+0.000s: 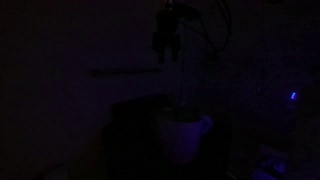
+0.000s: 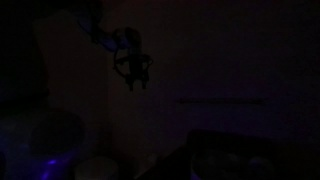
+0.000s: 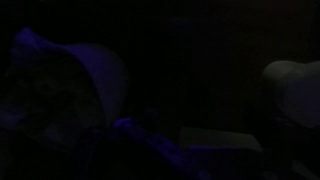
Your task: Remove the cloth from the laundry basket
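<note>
Exterior view dim: laundry basket (image 1: 186, 138) contents unreadable; fingers (image 1: 166, 48) seemingly above it, spread cannot tell.

The dark, blocky robot gripper (image 2: 132, 80) is showing only as a murky silhouette; thin looping cables (image 1: 208, 22) are arching beside its wrist.

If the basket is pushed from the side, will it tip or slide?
Likely tips: the basket narrows toward its base under a wider rim. It looks small and pale, perhaps light plastic, so it may also slide. Darkness leaves this uncertain.
</note>
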Controlling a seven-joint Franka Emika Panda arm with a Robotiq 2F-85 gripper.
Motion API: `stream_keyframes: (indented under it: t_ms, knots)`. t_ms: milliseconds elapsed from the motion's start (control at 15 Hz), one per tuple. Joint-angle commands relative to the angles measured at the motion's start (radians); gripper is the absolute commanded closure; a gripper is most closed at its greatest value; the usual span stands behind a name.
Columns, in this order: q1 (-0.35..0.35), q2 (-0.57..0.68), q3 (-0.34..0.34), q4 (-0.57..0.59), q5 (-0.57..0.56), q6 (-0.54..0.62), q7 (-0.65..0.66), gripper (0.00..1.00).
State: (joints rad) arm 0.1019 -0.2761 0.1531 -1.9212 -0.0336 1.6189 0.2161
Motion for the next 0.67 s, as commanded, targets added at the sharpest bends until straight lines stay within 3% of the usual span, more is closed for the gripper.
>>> stream_keyframes:
  t_ms: [0,400,467,600]
  knots:
    - [-0.047,0.076,-0.060,0.264,0.032,-0.230,-0.008,0.00]
    - [-0.124,0.216,-0.180,0.659,0.073,-0.573,-0.047,0.00]
    - [-0.108,0.162,-0.157,0.528,0.029,-0.475,-0.018,0.00]
    - [-0.116,0.192,-0.184,0.611,0.048,-0.533,-0.029,0.00]
